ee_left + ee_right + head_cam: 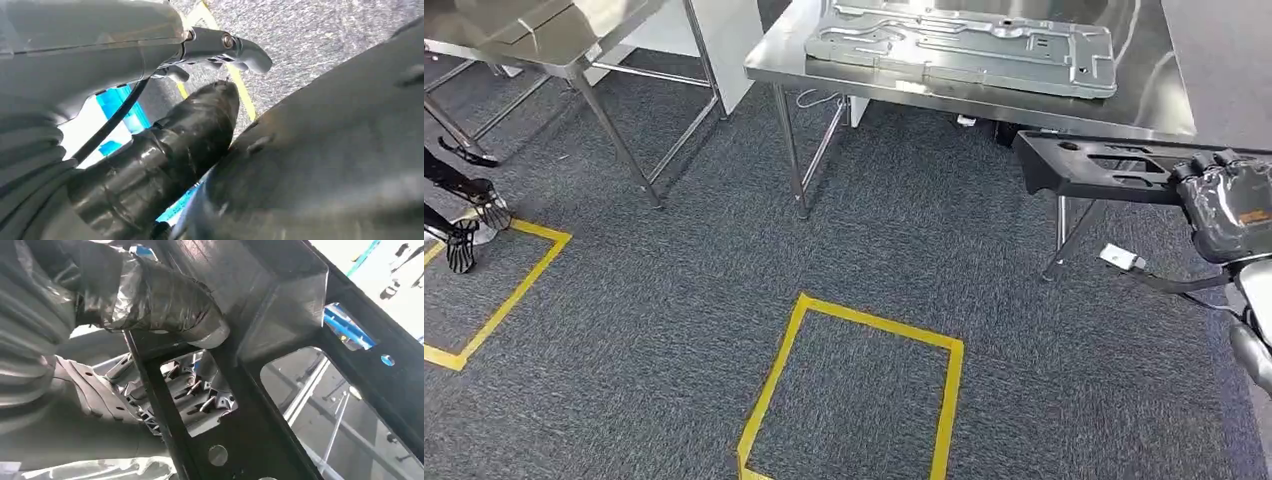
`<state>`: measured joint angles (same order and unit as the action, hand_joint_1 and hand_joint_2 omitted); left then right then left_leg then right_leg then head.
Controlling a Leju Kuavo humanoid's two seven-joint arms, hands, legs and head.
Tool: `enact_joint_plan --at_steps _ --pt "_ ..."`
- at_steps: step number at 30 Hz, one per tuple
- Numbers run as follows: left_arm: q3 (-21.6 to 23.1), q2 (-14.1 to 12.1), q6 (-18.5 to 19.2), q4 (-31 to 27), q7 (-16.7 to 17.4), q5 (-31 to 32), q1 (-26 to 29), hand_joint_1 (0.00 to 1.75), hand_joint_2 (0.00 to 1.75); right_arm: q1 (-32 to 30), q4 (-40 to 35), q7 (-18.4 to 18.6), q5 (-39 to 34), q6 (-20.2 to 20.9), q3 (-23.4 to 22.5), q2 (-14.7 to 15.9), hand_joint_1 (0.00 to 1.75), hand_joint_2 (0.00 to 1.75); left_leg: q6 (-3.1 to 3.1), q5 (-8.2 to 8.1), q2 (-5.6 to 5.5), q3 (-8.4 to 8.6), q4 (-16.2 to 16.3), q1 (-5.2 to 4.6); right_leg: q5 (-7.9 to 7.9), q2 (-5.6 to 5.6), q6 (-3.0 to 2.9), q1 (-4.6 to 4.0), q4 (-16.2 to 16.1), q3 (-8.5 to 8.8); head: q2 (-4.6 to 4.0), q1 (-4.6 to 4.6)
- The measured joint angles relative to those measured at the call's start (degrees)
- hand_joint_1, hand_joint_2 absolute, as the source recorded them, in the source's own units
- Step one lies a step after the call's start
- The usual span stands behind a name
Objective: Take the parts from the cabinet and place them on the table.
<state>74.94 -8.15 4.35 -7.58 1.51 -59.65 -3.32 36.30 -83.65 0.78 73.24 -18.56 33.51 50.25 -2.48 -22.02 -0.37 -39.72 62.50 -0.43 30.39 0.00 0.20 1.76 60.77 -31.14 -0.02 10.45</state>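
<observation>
The right hand (1224, 200) grips one end of a black part (1089, 168), a long flat frame with cut-out windows, and holds it level in the air just off the near edge of the steel table (1144, 105), its free end pointing toward the robot's left. In the right wrist view the thumb (165, 305) presses on one face of the black part (280, 305) while the fingers (195, 395) curl against the other face, seen through a window. A grey stamped metal panel (964, 45) lies flat on the table, close to its near edge. The left hand (200, 50) hangs over the grey carpet (674, 280) with its yellow tape squares (854, 390); whether its fingers are spread or curled I cannot tell.
</observation>
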Motion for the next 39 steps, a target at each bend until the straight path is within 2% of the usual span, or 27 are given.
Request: enact_joint_plan --at_steps 1,4,5,6,7,8,10,11,12,14,15,16,17,21,22,23,25,26,27,28,30,32,35,36,37,38,39 --pt "0.15 -0.22 -0.02 0.02 0.0 0.02 0.04 0.0 1.75 0.03 -0.09 0.11 0.33 -0.04 0.0 0.0 1.75 1.75 -0.43 -1.4 0.07 0.91 -0.17 -0.2 0.19 -0.03 0.2 -0.13 -0.36 0.12 0.0 -0.04" --pt "0.35 -0.24 0.02 0.02 0.0 0.13 -0.19 0.0 1.75 -0.06 -0.18 0.31 0.96 -0.11 -0.02 0.02 1.75 1.75 -0.91 -2.02 0.06 1.75 -2.28 -0.63 0.12 -0.05 1.1 0.2 -1.45 0.43 0.0 -0.02" --pt "0.37 -0.24 0.04 0.02 0.0 0.13 -0.21 0.0 1.75 -0.08 -0.24 0.33 1.01 -0.13 -0.02 0.02 1.75 1.75 -0.99 -1.94 0.04 2.29 -3.27 -0.57 0.12 -0.11 1.55 -0.14 -2.01 0.91 0.0 -0.02" --pt "0.4 -0.22 0.04 0.02 -0.02 0.15 -0.2 0.0 1.75 -0.27 -0.42 0.42 1.03 -0.15 -0.13 0.18 1.75 1.75 -0.83 -1.61 0.14 3.6 -4.83 0.21 0.63 -0.13 1.58 0.2 -1.69 1.12 0.0 -0.04" --pt "0.46 -0.04 0.11 0.0 0.0 0.13 -0.12 0.0 1.75 -0.15 -0.46 0.57 1.25 -0.15 -0.28 0.22 1.75 1.75 -1.15 -1.72 0.15 4.46 -5.57 0.09 1.47 -0.04 1.43 0.02 0.45 0.23 0.0 -0.07" --pt "0.48 -0.07 0.15 0.02 0.02 0.15 -0.06 0.0 1.75 -0.08 -0.48 0.83 1.56 -0.17 -0.31 0.2 1.75 1.75 -1.35 -1.85 0.1 4.83 -5.71 0.04 2.99 0.03 1.45 0.04 4.25 -1.87 0.0 -0.07" --pt "0.55 -0.13 0.26 0.02 0.07 0.15 -0.08 0.0 1.75 -0.18 -0.48 1.1 2.32 -0.24 -0.31 0.13 1.75 1.75 -1.53 -2.61 0.01 5.44 -5.64 0.01 5.36 0.05 1.79 -0.01 12.85 -7.54 0.0 -0.09" --pt "0.61 -0.13 0.39 0.02 0.07 0.15 -0.09 0.0 1.75 -0.32 -0.48 1.07 2.77 -0.24 -0.26 -0.11 1.75 1.75 -1.48 -2.99 -0.09 5.69 -5.48 0.0 4.96 0.04 1.98 0.03 14.75 -9.47 0.0 -0.07" --pt "0.64 -0.15 0.55 0.02 0.07 0.13 -0.11 0.0 1.75 -0.36 -0.48 1.16 3.37 -0.28 -0.22 -0.44 1.75 1.75 -1.38 -3.44 -0.18 6.01 -5.26 0.01 3.11 0.0 2.16 0.11 14.11 -10.12 0.0 -0.09" --pt "0.64 -0.44 1.03 0.02 -0.02 -0.11 -0.1 0.0 1.75 -0.04 -0.37 1.95 5.21 -0.28 -0.13 -1.91 1.75 1.75 -0.9 -4.79 -0.31 7.12 -4.37 0.2 -3.7 -0.04 2.36 0.4 5.93 -7.66 0.0 -0.07" --pt "0.64 -0.55 1.22 0.02 -0.99 -0.35 -0.04 0.0 1.75 0.35 -0.26 2.63 6.76 0.09 0.02 -3.09 1.75 1.75 -0.52 -5.64 -0.27 7.53 -3.75 0.24 -6.09 -0.07 2.34 0.54 1.12 -6.13 0.0 -0.09" --pt "0.64 -0.8 1.33 0.04 -2.09 -0.37 0.02 0.0 1.75 1.26 -0.2 3.13 7.85 1.19 0.49 -4.25 1.75 1.75 -0.03 -6.19 -0.2 6.98 -3.53 -0.15 -4.86 -0.03 2.29 0.24 1.58 -5.48 0.0 -0.11" --pt "0.66 -1.07 1.44 0.04 -2.69 -0.39 -0.26 0.0 1.75 2.64 -0.61 3.17 8.09 2.56 1.01 -4.77 1.75 1.75 0.24 -6.52 -0.03 7.0 -2.63 -0.14 -4.18 0.35 1.64 0.01 0.07 -5.14 0.0 -0.28" --pt "0.64 -1.36 1.53 0.04 -2.62 -0.44 -1.19 0.0 1.75 6.4 -1.9 3.02 8.05 5.22 2.6 -6.91 1.75 1.75 1.1 -7.13 -0.08 6.76 -2.66 -0.05 -3.85 0.19 0.3 0.45 0.23 -4.96 0.0 -0.31" --pt "0.66 -1.33 1.49 0.04 -2.56 -0.4 -1.1 0.0 1.75 6.99 -2.12 3.02 8.05 5.27 2.97 -7.12 1.75 1.75 1.54 -7.78 0.03 6.17 -0.87 -0.05 -3.57 0.07 -0.12 0.48 0.12 -4.47 0.0 -0.33" --pt "0.68 -1.29 1.46 0.04 -2.51 -0.37 -1.07 0.0 1.75 7.8 -2.19 3.02 8.05 5.29 3.3 -7.43 1.75 1.75 1.95 -9.29 0.02 4.19 2.86 0.16 -3.32 0.0 -0.48 0.48 0.04 -4.14 0.0 -0.31" --pt "0.7 -1.22 1.36 0.04 -2.43 -0.35 -1.08 0.0 1.75 8.81 -2.19 3.02 8.05 5.33 4.0 -7.98 1.75 1.75 2.43 -12.21 0.04 -1.39 11.8 0.55 -2.76 -0.06 -0.58 0.37 0.04 -3.62 0.0 -0.31" --pt "0.7 -1.22 1.33 0.04 -2.38 -0.35 -1.08 0.0 1.75 8.95 -2.23 3.02 8.05 5.36 4.33 -8.18 1.75 1.75 2.48 -12.33 0.05 -3.63 14.67 0.64 -2.42 -0.06 -0.57 0.31 0.05 -3.24 0.0 -0.31" --pt "0.72 -1.22 1.29 0.04 -2.36 -0.35 -1.07 0.0 1.75 8.98 -2.25 3.02 8.05 5.38 4.74 -8.31 1.75 1.75 2.41 -10.8 0.05 -4.42 14.61 0.65 -2.03 -0.06 -0.55 0.27 0.05 -2.72 0.0 -0.31" --pt "0.75 -1.22 1.22 0.04 -2.29 -0.35 -0.92 0.0 1.75 9.03 -2.27 3.02 8.05 5.4 5.03 -8.42 1.75 1.75 2.22 -8.11 0.04 -3.88 12.0 0.64 -1.6 -0.04 -0.52 0.23 0.04 -2.1 0.0 -0.31" --pt "0.75 -1.31 1.14 0.04 -2.21 -0.33 -0.61 0.0 1.75 9.22 -2.47 3.02 8.05 5.55 5.18 -8.66 1.75 1.75 1.33 -1.15 0.01 -0.34 2.11 0.49 -0.63 0.02 -0.37 0.16 -0.01 -0.67 0.0 -0.31" --pt "0.77 -1.53 0.72 0.13 -2.23 -0.28 -0.33 0.0 1.75 9.84 -2.6 3.06 7.94 5.55 5.46 -8.68 1.75 1.75 0.37 -0.74 -0.1 1.06 -0.92 -0.26 -0.32 0.16 0.15 0.05 -0.5 -0.53 0.0 -0.35" --pt "0.79 -1.49 0.26 0.13 -2.6 -0.18 -0.63 0.0 1.75 9.79 -3.65 2.93 6.12 5.84 5.59 -7.78 1.75 1.75 -0.13 -2.01 -0.07 1.7 -2.79 -0.48 -0.41 0.05 1.15 0.27 -1.68 -0.42 0.0 -0.37" --pt "0.79 -1.46 0.05 0.13 -2.82 -0.18 -0.83 0.0 1.75 9.8 -4.43 2.91 5.21 5.97 5.49 -7.04 1.75 1.75 -0.24 -1.93 -0.04 2.65 -4.04 -0.07 -0.06 0.03 1.58 0.07 -2.05 0.18 0.0 -0.37" --pt "0.83 -1.23 -0.09 0.13 -3.06 -0.18 -0.62 0.0 1.75 9.88 -4.85 2.78 4.55 5.99 5.35 -6.42 1.75 1.75 -0.37 -1.85 -0.1 3.7 -5.01 0.13 0.32 -0.06 1.57 0.25 -1.06 -0.01 0.0 -0.39" --pt "0.83 -1.14 -0.24 0.13 -3.19 -0.2 -0.56 0.0 1.75 10.29 -5.25 2.69 4.04 6.05 5.16 -5.79 1.75 1.75 -0.77 -2.08 -0.08 4.38 -5.48 0.13 1.78 0.02 1.41 0.14 1.88 -1.43 0.0 -0.42" --pt "0.86 -1.16 -0.31 0.13 -3.46 -0.2 -0.5 0.0 1.75 10.52 -5.55 2.58 3.65 6.19 4.92 -5.13 1.75 1.75 -1.12 -2.35 -0.07 4.79 -5.53 0.16 3.67 0.11 1.36 -0.04 6.38 -3.95 0.0 -0.42"
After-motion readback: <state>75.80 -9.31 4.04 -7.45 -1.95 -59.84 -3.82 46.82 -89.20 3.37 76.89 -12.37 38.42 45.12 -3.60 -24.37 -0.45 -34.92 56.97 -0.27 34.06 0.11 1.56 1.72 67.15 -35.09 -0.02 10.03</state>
